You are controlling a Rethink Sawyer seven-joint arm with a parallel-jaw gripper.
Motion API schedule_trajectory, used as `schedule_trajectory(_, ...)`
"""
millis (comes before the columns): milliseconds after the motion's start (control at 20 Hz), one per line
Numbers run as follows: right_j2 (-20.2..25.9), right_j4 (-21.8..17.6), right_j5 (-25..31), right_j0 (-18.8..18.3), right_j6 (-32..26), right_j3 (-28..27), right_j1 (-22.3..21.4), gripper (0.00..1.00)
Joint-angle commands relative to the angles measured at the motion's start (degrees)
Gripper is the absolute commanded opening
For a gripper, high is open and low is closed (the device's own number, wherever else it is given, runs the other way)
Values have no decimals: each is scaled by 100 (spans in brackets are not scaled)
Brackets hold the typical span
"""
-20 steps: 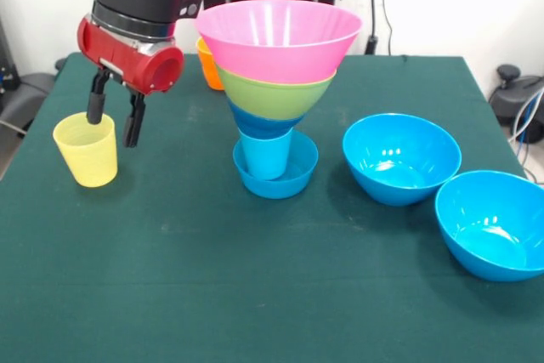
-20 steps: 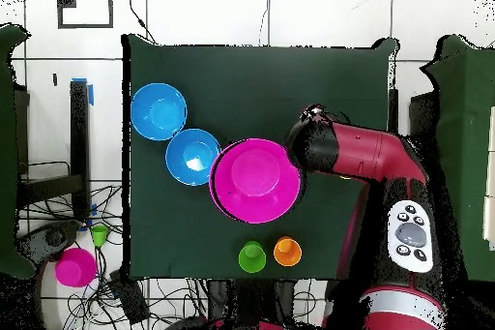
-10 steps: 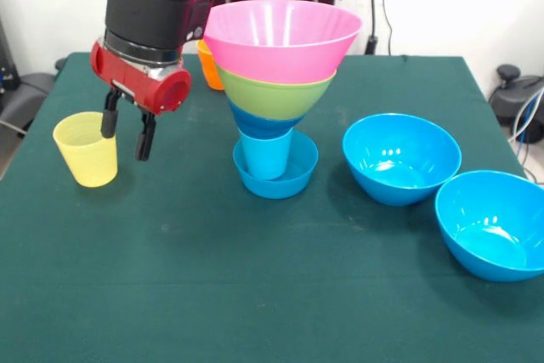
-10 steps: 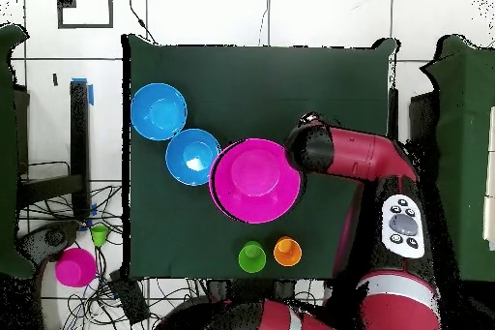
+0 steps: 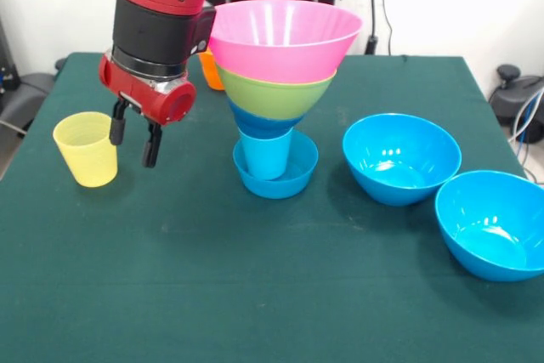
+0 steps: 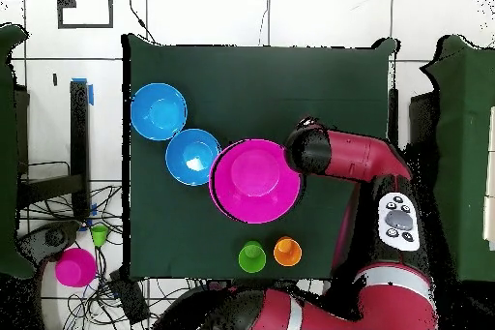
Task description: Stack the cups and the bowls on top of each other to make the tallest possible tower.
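The tower (image 5: pixel 276 82) stands mid-table: a small blue bowl (image 5: pixel 276 178) holds a light blue cup (image 5: pixel 265 155), which carries a blue bowl, a lime green bowl (image 5: pixel 274 95) and the big pink bowl (image 5: pixel 280 36) on top. From overhead only the pink bowl (image 6: pixel 256 180) shows. A yellow cup (image 5: pixel 86 149) stands upright at the left. My gripper (image 5: pixel 134 138) hangs open and empty just right of it, between the cup and the tower. An orange cup (image 5: pixel 207 70) stands behind the tower, and a green cup (image 6: pixel 252 256) stands beside the orange cup (image 6: pixel 287 251).
Two large blue bowls (image 5: pixel 401 157) (image 5: pixel 493 223) sit upright on the right of the green table (image 5: pixel 255 295), touching each other; they also show overhead (image 6: pixel 191 156) (image 6: pixel 160 110). My red arm (image 6: pixel 348 157) covers the yellow cup overhead.
My gripper has moved right in the front view, from over the yellow cup's rim to beside it, nearer the tower. The cup stays in place.
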Motion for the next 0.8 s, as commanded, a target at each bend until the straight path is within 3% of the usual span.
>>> schedule_trajectory(50,335,-526,103,66,-487,78,14,100)
schedule_trajectory(650,296,-686,11,-30,-408,237,-13,100)
schedule_trajectory(800,41,-753,94,111,-217,274,59,100)
